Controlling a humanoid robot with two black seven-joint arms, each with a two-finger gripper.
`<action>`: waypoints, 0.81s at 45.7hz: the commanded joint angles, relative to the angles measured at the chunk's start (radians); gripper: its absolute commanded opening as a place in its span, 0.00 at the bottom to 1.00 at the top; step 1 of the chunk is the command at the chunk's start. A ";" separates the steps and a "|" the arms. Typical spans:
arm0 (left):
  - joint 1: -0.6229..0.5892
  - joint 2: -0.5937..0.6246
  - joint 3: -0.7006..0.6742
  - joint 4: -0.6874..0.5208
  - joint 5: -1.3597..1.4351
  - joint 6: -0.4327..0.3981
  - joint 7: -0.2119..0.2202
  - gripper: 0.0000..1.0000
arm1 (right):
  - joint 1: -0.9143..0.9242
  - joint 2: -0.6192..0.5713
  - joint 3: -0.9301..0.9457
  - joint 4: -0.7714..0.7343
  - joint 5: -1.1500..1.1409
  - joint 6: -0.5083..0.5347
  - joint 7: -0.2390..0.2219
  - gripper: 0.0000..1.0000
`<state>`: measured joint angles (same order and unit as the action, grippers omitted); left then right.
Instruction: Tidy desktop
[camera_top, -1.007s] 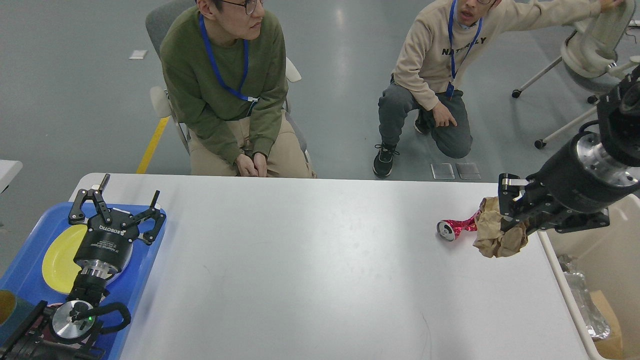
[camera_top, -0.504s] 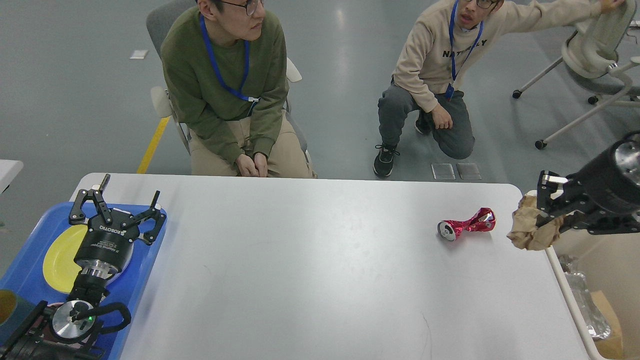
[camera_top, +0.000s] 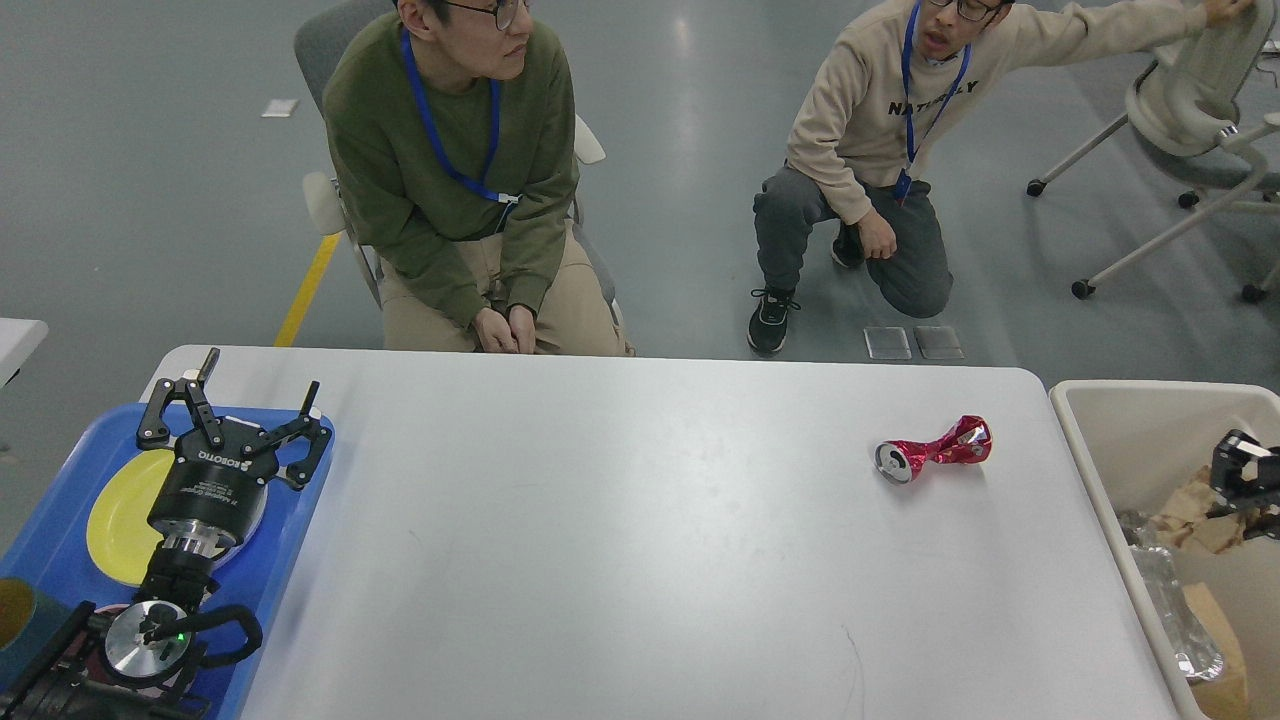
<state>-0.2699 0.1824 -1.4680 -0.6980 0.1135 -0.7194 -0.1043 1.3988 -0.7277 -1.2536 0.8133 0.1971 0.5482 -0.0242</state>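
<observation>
Right gripper (camera_top: 1240, 470) at right edge, over bin (camera_top: 1100, 440) — state unclear; can (camera_top: 932, 449) lies at right on table (camera_top: 620, 520), axis left-right — nearer this arm.

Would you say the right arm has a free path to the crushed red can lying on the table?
Probably yes: the right gripper is over the beige bin, and only bare desktop lies between the bin and the crushed red can.

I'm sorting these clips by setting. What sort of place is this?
Probably a robotics lab or office test area: a white desktop on bare grey floor, wheeled office chairs, and two lanyard-wearing onlookers watching.
</observation>
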 joint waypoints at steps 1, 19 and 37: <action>0.000 0.000 0.000 0.000 0.000 0.000 0.000 0.96 | -0.278 0.010 0.175 -0.236 0.002 -0.004 0.000 0.00; 0.000 0.000 0.000 0.000 0.000 0.000 0.000 0.96 | -0.797 0.289 0.465 -0.787 0.004 -0.105 -0.002 0.00; 0.000 0.000 0.000 0.000 0.000 0.000 0.000 0.96 | -0.870 0.340 0.477 -0.787 0.005 -0.335 -0.011 0.00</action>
<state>-0.2699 0.1827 -1.4680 -0.6980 0.1135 -0.7194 -0.1043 0.5318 -0.3886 -0.7804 0.0259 0.2010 0.2541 -0.0352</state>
